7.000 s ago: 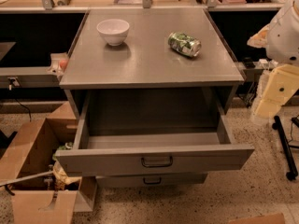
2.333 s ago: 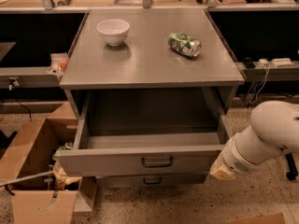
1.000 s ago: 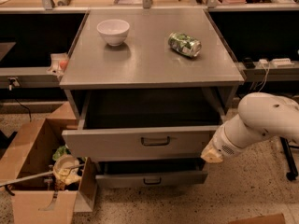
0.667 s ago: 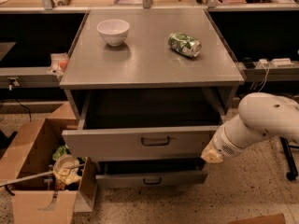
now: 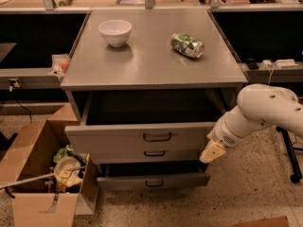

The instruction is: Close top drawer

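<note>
The top drawer (image 5: pixel 142 137) is a wide grey metal drawer with a small dark loop handle at its centre. It stands partly open, its front pulled out a short way from the grey cabinet (image 5: pixel 151 74), with a dark gap behind the front. My gripper (image 5: pixel 211 151) is at the end of the white arm, at the right end of the drawer front, touching or very close to it. The middle drawer front (image 5: pixel 154 153) sits just below. The bottom drawer (image 5: pixel 154 179) sticks out a little.
A white bowl (image 5: pixel 115 31) and a green can lying on its side (image 5: pixel 187 44) rest on the cabinet top. An open cardboard box (image 5: pixel 45 174) with rubbish stands on the floor at the left. A black stand leg (image 5: pixel 289 155) is at the right.
The top drawer has gone from wide open to only partly open, pushed in by my arm. In the last second the drawer and arm have moved further in.
</note>
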